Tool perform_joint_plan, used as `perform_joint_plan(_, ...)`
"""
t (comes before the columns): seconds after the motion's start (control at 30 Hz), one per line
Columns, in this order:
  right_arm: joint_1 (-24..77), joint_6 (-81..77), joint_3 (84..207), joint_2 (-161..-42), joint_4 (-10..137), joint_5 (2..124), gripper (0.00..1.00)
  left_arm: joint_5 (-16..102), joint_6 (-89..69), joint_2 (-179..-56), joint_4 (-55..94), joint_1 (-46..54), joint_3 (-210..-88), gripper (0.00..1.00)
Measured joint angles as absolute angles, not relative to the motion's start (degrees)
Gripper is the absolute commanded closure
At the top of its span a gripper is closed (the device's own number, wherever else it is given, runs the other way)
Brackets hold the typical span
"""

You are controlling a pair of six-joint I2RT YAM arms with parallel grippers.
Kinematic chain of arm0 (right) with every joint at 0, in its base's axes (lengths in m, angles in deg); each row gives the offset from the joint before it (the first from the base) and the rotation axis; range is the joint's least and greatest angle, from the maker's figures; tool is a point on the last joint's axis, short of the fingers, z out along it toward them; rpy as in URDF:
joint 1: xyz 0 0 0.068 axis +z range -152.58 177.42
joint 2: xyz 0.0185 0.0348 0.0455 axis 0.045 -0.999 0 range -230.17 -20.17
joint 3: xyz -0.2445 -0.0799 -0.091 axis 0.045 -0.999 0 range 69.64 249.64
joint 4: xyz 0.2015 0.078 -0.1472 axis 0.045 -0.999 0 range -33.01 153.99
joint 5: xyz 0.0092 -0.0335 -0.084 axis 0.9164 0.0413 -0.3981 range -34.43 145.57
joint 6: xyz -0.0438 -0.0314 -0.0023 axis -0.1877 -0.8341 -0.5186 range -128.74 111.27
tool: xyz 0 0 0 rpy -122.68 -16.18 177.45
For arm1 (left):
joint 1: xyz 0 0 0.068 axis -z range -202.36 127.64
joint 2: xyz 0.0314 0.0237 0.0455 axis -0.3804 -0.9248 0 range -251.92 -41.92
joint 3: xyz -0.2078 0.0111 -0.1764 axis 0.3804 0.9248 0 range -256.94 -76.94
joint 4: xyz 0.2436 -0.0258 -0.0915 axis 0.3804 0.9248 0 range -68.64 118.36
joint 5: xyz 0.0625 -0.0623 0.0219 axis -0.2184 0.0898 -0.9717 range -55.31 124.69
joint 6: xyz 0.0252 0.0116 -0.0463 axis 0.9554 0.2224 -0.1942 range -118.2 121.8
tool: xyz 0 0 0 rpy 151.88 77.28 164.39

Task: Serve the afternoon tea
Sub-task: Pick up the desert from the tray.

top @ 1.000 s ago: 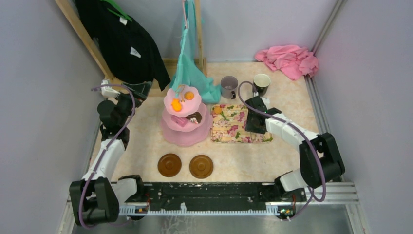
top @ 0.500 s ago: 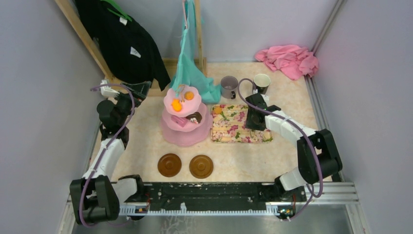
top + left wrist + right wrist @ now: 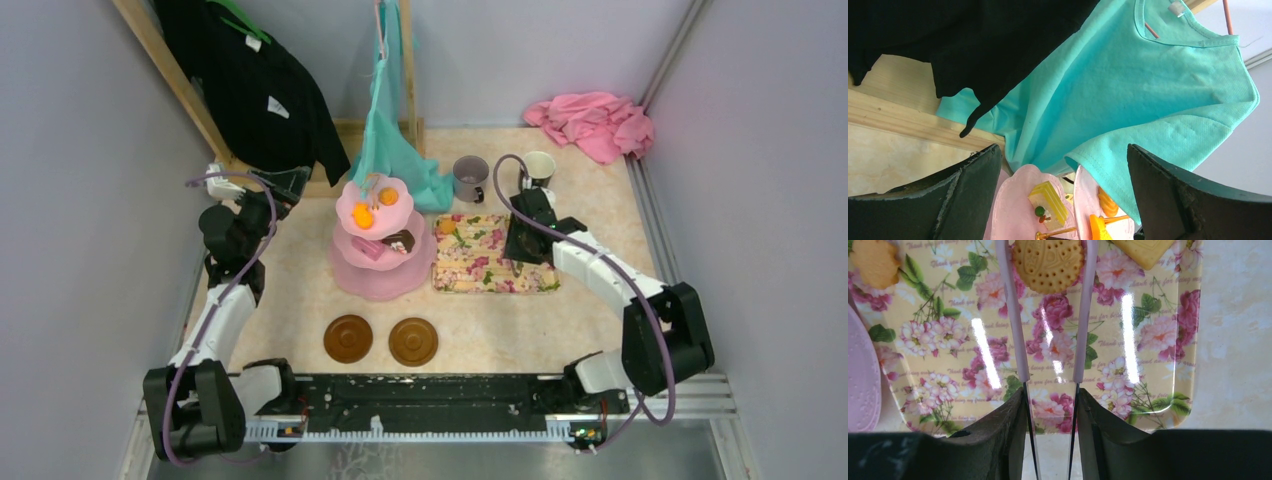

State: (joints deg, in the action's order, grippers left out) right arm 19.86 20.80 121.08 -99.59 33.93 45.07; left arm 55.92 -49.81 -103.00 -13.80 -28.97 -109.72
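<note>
Pink and scalloped, the three-tier stand (image 3: 383,270) sits left of centre on the table in the top view. Two orange cakes (image 3: 363,214) are on its top tier, and a brown cake (image 3: 400,240) lies beside a pink cake (image 3: 367,250) on the middle one. The two brown discs (image 3: 348,338) lie side by side near the arm bases. The grey mug (image 3: 470,178) and the black white-lined mug (image 3: 540,165) stand beyond the floral tray (image 3: 470,268). The right gripper (image 3: 524,245) hangs over the tray's right part. Compared with a second ago, its wrist sits further from the bases and now hides part of the black mug, and the elbow has swung out to the right. The left gripper (image 3: 238,225), the stand, the discs and the mugs are where they were.

In the left wrist view, the left gripper (image 3: 1063,150) has its fingers (image 3: 953,200) spread wide apart. Beyond them are the stand (image 3: 1013,210) with a yellow cake (image 3: 1049,202), a teal shirt (image 3: 1128,85) and a black garment (image 3: 973,40).

In the right wrist view, the right gripper (image 3: 1050,400) is clamped on pink tongs (image 3: 1012,315). Their two arms reach over the tray (image 3: 1153,390) and flank a round biscuit (image 3: 1048,257); whether they pinch it I cannot tell. A square biscuit (image 3: 1145,250) lies to its right.
</note>
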Motion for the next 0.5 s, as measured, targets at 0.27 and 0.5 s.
perform_joint_plan(0.27, 21.04, 20.63, 121.08, -96.9, 32.86, 45.97, 0.79, 55.92, -49.79, -103.0, -13.8, -28.97, -109.72, 0.01)
perform_joint_plan(0.5, 29.74, 21.39, 121.17, -96.29, 31.28, 45.6, 0.79, 55.9, -49.59, -103.0, -13.78, -28.97, -109.72, 0.01)
